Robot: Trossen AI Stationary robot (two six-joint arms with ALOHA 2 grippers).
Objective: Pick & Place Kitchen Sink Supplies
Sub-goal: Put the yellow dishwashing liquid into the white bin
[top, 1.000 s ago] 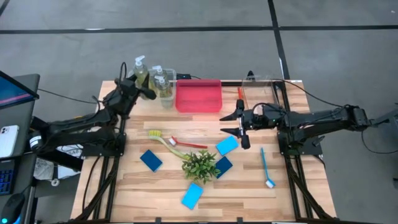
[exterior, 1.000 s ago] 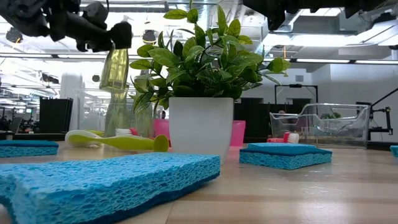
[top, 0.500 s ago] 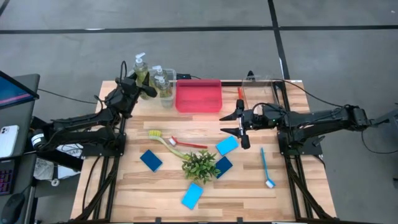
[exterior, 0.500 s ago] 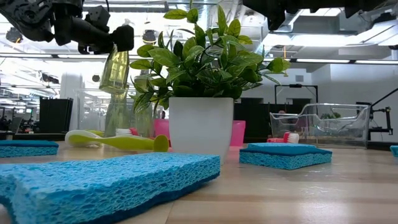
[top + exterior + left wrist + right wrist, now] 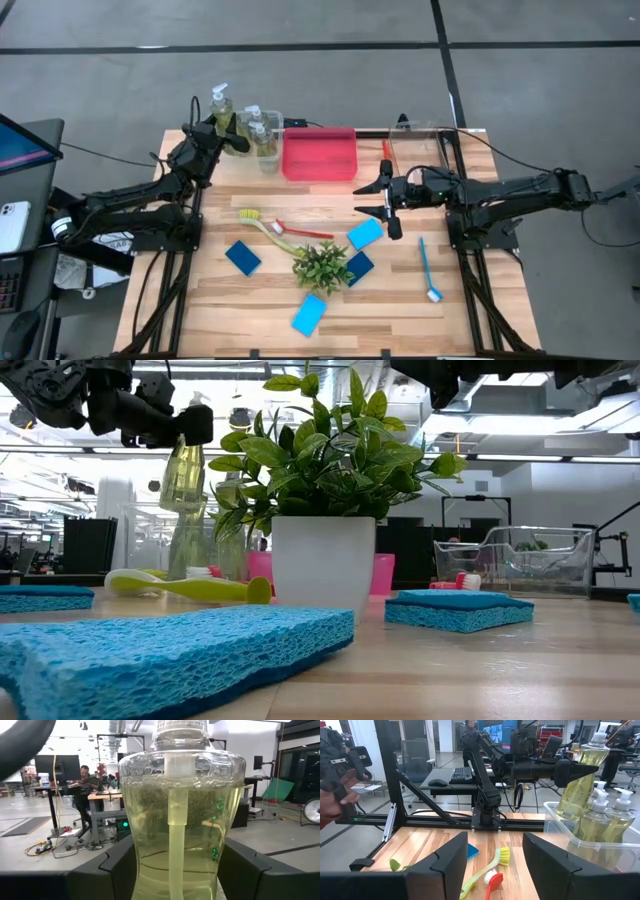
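A clear bottle of yellow-green liquid hangs in the air at the table's far left corner, with my left gripper shut on it. It is just left of a clear bin that holds two more bottles. In the low view the held bottle shows under that gripper. My right gripper hovers open over the middle right of the table, nothing between its fingers. Brushes and sponges lie flat on the wood. My left gripper pinches the upper part of the bottle's body between its two fingers, one on each side. The fingers come in about level from the table's near left. The bottle stands nearly upright, pump up, lifted clear of table and bin.
A red bin and a clear bin stand at the far edge. A yellow brush, red brush, blue brush, several blue sponges and a potted plant fill the middle.
My left gripper has swung a little toward the table's far left corner with the bottle, which stays lifted and now stands more upright.
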